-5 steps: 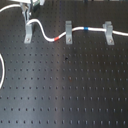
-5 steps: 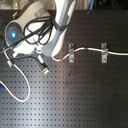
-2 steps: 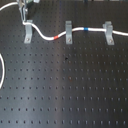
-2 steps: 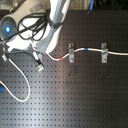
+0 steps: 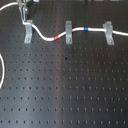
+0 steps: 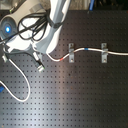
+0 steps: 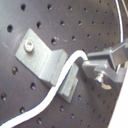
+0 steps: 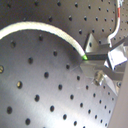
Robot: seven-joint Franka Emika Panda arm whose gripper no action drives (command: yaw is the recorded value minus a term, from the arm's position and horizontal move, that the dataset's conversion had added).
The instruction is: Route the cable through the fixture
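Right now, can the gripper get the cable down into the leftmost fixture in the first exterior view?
Probably yes. The gripper hangs right above that fixture, and in the first wrist view the cable already lies across the bracket. Nothing else crowds it on the board. Whether the cable is seated, I cannot tell.

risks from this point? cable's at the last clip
1. In the first wrist view the cable lies over the fixture, not clearly seated; it may slip off.
2. The gripper sits close above that fixture, so contact is possible.
3. Pulling may drag the red band into the middle clip.
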